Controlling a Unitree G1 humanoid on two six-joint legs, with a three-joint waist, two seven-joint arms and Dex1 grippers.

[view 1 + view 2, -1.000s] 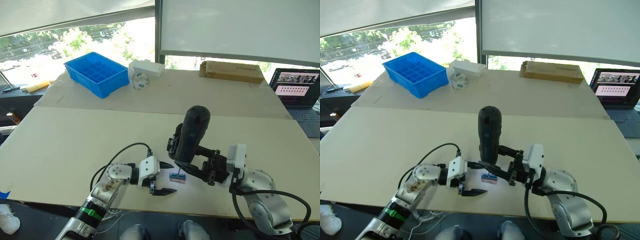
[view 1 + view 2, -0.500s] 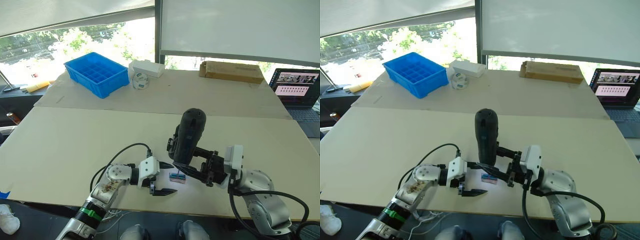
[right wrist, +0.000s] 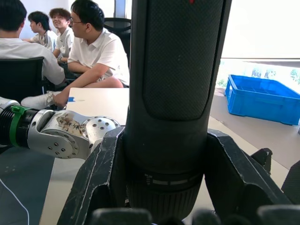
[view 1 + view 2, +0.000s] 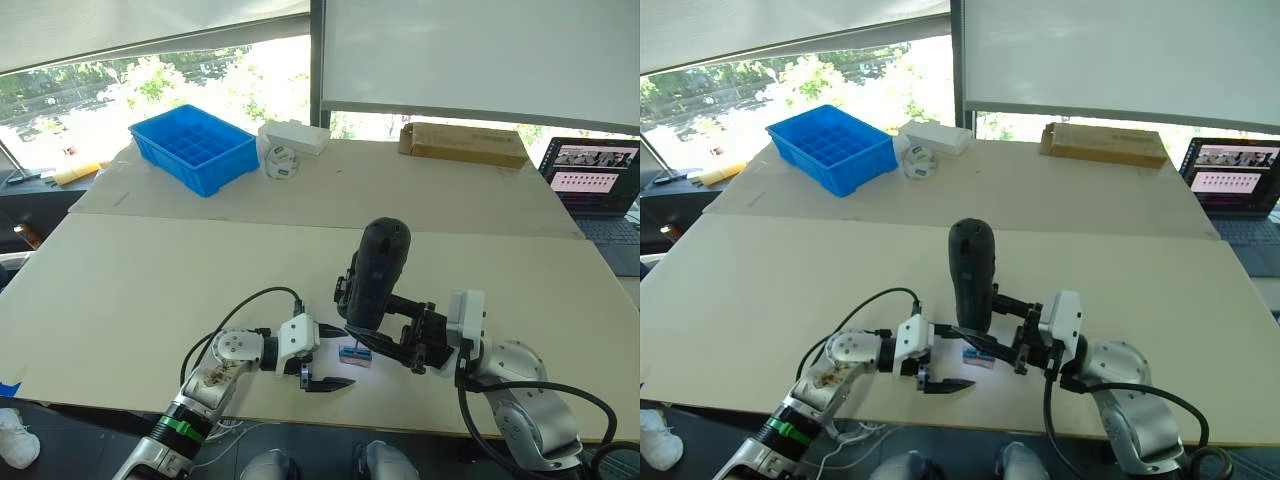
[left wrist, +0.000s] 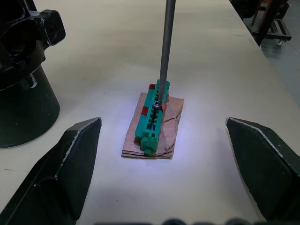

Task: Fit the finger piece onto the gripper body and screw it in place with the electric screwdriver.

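My right gripper (image 4: 392,338) is shut on the electric screwdriver (image 4: 378,268), a thick black cylinder held upright near the table's front edge. Its thin metal bit (image 5: 165,47) comes down onto a small green block (image 5: 152,115) lying on a scrap of brown card. My left gripper (image 4: 336,356) stands open just left of the block, one finger on each side of it. A black blocky part, my right gripper's body (image 5: 21,70), is held above the table close behind and to the left of the block. The finger piece is out of view.
At the back of the table are a blue compartment bin (image 4: 195,148), a white box (image 4: 293,136), a tape roll (image 4: 281,162) and a long cardboard box (image 4: 462,143). A laptop (image 4: 595,180) sits far right. Seated people (image 3: 93,47) are beyond the table.
The screwdriver has barely moved with my right arm. My left gripper has stayed put, still open.
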